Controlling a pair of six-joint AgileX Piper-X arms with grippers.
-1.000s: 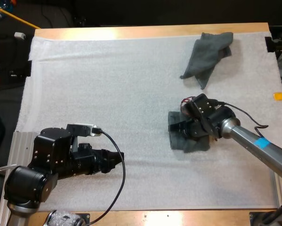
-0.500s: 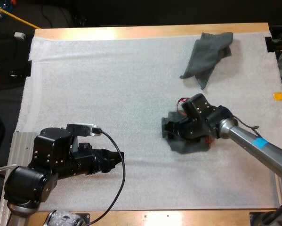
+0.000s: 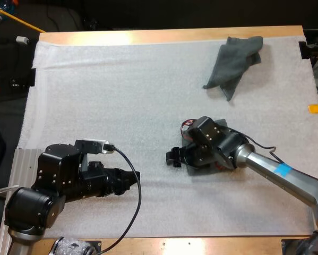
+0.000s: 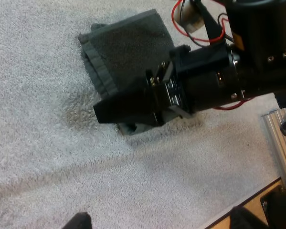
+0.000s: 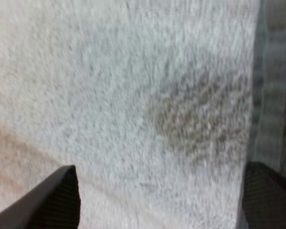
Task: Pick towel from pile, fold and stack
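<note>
Jaws wide on both arms, gripping nothing: right jaws low over white foam mat (image 3: 121,95), just past the edge of one folded dark grey-green cloth towel (image 4: 126,45); left jaws near the desk's (image 3: 148,36) front. Two towels counted: second one, crumpled grey-green towel (image 3: 234,64), far right, well apart.

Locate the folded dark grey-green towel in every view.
High view: folded dark grey-green towel right of centre, mostly under the right arm, beside the right gripper.
Left wrist view: towel beyond that gripper, partly under it.
Right wrist view: white mat between the open fingers.
Shared landmark: the right gripper.
</note>
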